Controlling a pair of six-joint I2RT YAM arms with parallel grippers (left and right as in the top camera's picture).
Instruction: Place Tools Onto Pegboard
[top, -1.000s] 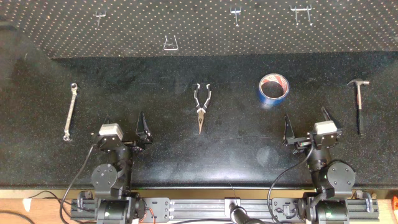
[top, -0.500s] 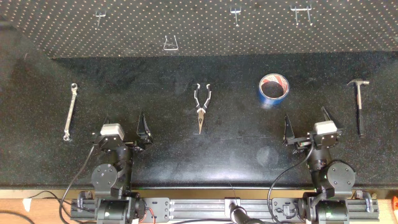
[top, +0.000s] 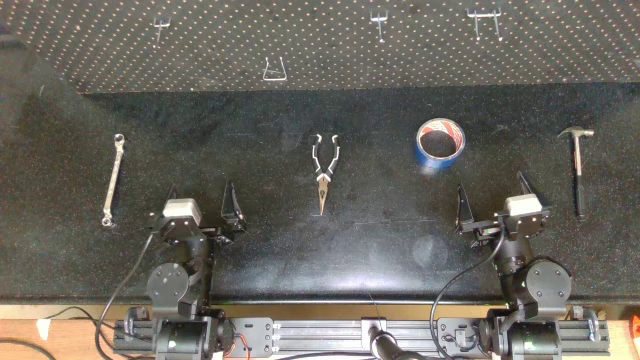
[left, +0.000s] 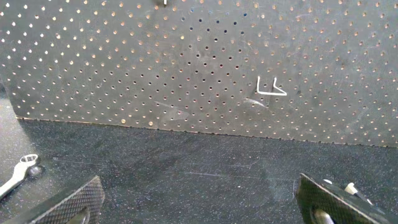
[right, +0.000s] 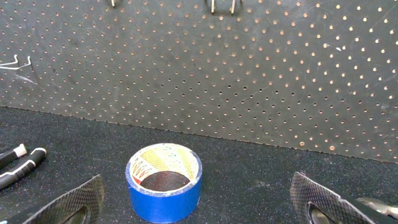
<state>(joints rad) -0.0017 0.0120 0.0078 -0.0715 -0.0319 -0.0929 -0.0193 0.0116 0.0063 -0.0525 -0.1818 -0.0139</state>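
The 4 tools are laid well apart on the black mat (top: 250, 240), so wide bare lanes are left between them. Between the wrench (top: 111, 180) and the pliers (top: 323, 170), bare mat is found all the way to the pegboard (top: 300, 40), straight ahead of the left gripper (top: 199, 197). The way ahead of the right gripper (top: 491, 195) is partly taken up by the tape roll (right: 164, 180), set toward the pliers' side. The hammer (top: 577, 165) is kept near the mat's right edge. Wire hooks (top: 274, 70) jut from the pegboard.
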